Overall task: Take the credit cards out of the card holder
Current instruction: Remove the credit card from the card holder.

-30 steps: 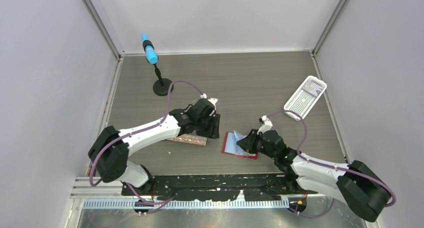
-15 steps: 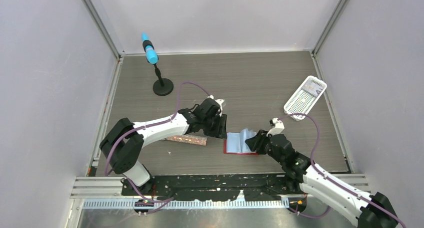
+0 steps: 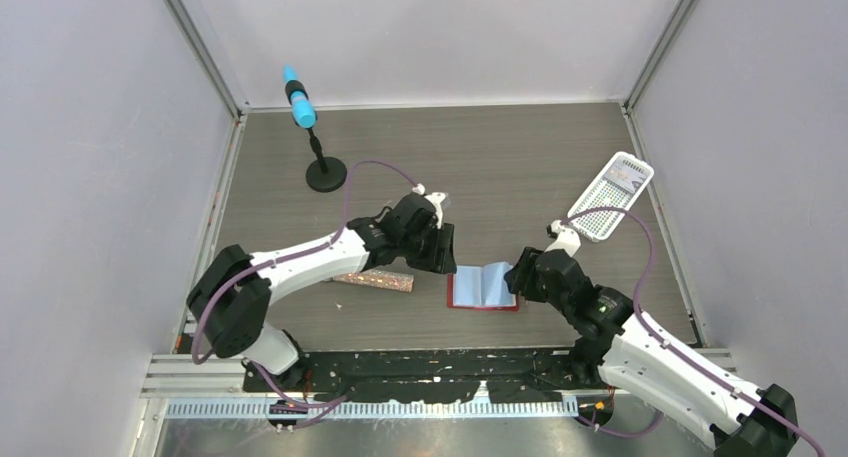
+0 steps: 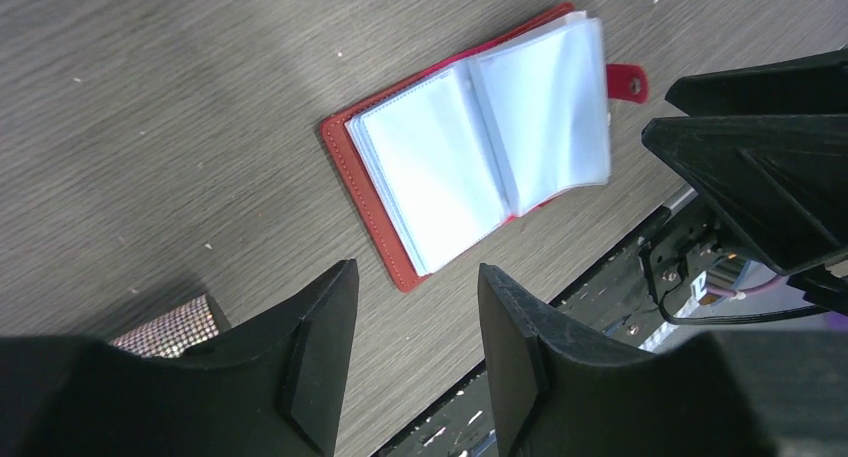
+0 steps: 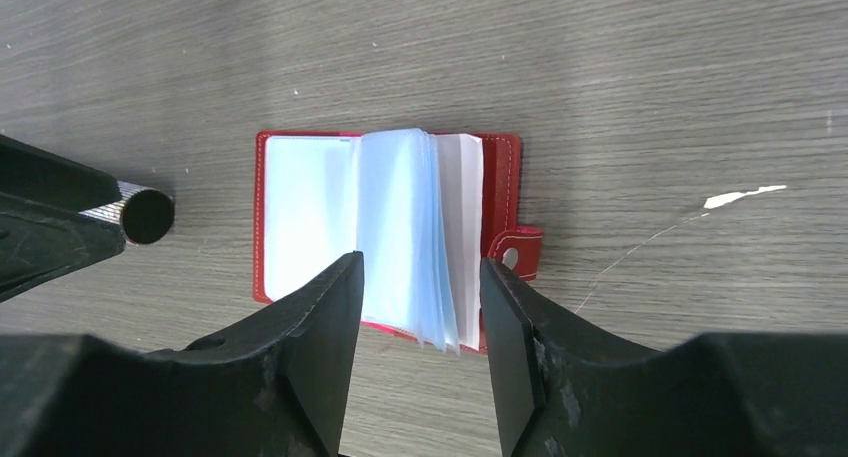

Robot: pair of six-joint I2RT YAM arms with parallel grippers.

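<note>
The red card holder (image 3: 482, 286) lies open on the table, its light blue pockets facing up. It shows in the left wrist view (image 4: 470, 162) and the right wrist view (image 5: 385, 222). No credit cards show apart from it; I cannot tell what the pockets hold. My left gripper (image 3: 441, 250) is open and empty just left of the holder, its jaws (image 4: 417, 272) over bare table. My right gripper (image 3: 521, 276) is open at the holder's right edge, and its jaws (image 5: 421, 265) stand wide above the fanned pocket leaves, gripping nothing.
A glittery pink-brown tube (image 3: 374, 280) lies left of the holder under the left arm; its end shows in the right wrist view (image 5: 147, 215). A white perforated basket (image 3: 610, 196) stands at back right. A blue-topped stand (image 3: 324, 174) is at back left.
The right gripper has moved right and back, off the holder's middle to its right edge. The holder now lies fully open. The left gripper shifted slightly right toward it.
</note>
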